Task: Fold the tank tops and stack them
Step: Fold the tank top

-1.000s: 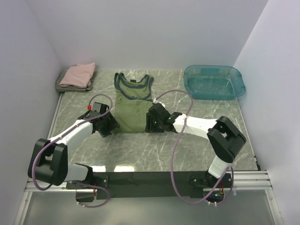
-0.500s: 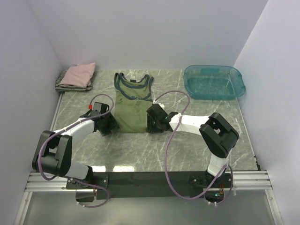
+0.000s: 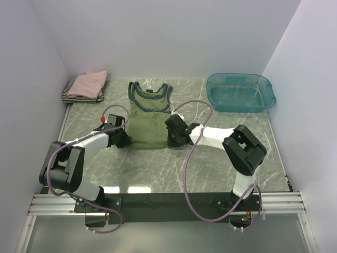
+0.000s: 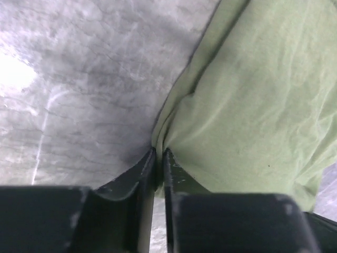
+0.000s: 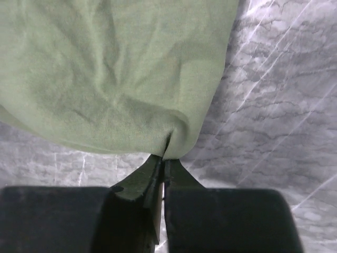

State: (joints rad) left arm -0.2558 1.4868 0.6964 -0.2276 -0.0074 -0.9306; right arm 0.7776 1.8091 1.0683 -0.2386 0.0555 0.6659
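Observation:
An olive-green tank top (image 3: 148, 120) with navy trim lies flat in the middle of the table, neck toward the back wall. My left gripper (image 3: 125, 140) is shut on its lower left hem corner; the left wrist view shows the green cloth (image 4: 247, 100) pinched between the jaws of the left gripper (image 4: 159, 152). My right gripper (image 3: 169, 140) is shut on the lower right hem corner, and the right wrist view has the cloth (image 5: 116, 74) bunched into the tips of the right gripper (image 5: 165, 157). A folded pink tank top (image 3: 89, 83) rests on a striped one (image 3: 70, 93) at the back left.
A see-through teal tub (image 3: 241, 92) stands at the back right. Purple cables loop over both arms above the marble table (image 3: 158, 168). Walls close in on the left, back and right.
Both grippers have closed on the hem corners of the green tank top. Both arms have drawn a little inward and down toward the cloth's bottom edge.

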